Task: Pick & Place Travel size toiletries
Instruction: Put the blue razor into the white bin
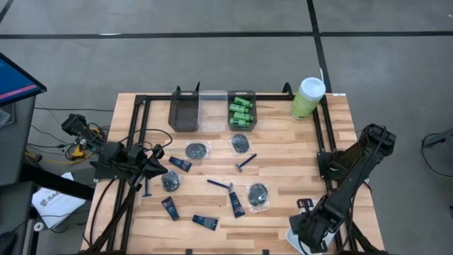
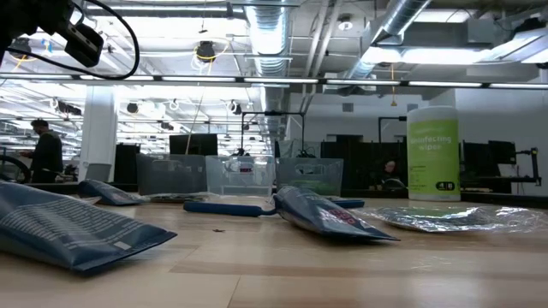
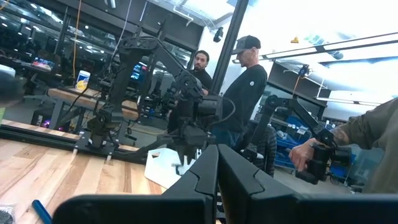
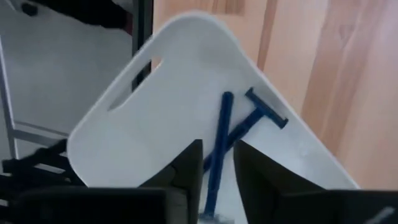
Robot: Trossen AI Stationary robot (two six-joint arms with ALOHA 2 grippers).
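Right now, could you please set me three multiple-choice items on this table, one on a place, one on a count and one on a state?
1. Where do the green mini bottles lie?
A. in the rightmost of the three bins at the table's far edge
B. in the white tray
C. loose beside the wipes canister

2. How many blue razors lie in the white tray?
A. none
B. two
C. four

3. How is the left gripper?
A. wide open
B. shut on a tube
C. shut, holding nothing

Answers: 1 A, the high view shows them packed in that bin. 2 B, the right wrist view shows two crossed handles in the tray. 3 C, its fingers meet with nothing between them.
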